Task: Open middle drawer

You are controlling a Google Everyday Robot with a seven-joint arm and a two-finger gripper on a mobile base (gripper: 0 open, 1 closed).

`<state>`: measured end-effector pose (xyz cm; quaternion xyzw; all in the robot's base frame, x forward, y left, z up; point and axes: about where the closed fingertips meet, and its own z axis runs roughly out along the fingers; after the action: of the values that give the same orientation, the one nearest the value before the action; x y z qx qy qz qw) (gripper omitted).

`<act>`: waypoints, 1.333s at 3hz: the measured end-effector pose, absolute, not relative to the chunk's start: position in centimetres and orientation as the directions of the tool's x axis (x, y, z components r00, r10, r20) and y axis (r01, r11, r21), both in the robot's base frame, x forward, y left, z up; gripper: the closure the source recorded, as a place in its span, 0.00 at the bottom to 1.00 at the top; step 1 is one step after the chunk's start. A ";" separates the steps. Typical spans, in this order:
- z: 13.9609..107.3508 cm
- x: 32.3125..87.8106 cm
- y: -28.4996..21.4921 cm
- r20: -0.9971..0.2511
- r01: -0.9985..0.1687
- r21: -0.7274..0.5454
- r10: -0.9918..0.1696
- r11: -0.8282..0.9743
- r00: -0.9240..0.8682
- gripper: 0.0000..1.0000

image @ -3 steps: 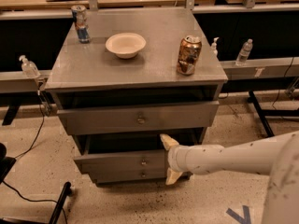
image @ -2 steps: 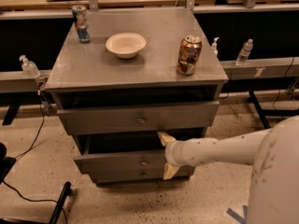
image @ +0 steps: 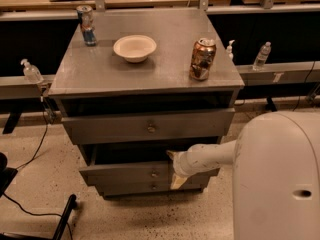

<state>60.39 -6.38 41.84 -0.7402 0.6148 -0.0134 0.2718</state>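
The grey cabinet point(image: 100, 79) has three drawer fronts. The middle drawer point(image: 125, 174) has a small brass knob point(image: 155, 174) and stands a little way out, with a dark gap above it. My gripper point(image: 173, 170) is in front of the drawer's right part, just right of the knob. Its cream fingers point(image: 178, 181) are spread, one over the drawer's top edge and one at its lower edge. The taller top drawer point(image: 110, 129) sits above, the short bottom drawer point(image: 125, 187) below.
On the cabinet top stand a blue can point(image: 87, 25), a white bowl point(image: 134, 48) and a brown can point(image: 202, 59). My white arm body point(image: 277, 179) fills the lower right. Bottles point(image: 261, 56) stand on a rail behind. A black chair base point(image: 65, 216) and a cable lie lower left.
The gripper has shifted slightly left, closer to the middle drawer's knob, and my arm now fills more of the lower right. The drawer has not visibly moved.
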 end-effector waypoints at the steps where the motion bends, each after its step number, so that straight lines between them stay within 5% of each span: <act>1: 40.0 60.2 -7.1 -0.305 -0.921 -0.378 -0.927 -0.092 0.218 0.28; 4: 42.1 53.2 -8.0 -0.336 -0.935 -0.349 -0.923 -0.062 0.186 0.27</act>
<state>53.15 -7.96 42.09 -0.7285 0.6378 0.0121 0.2499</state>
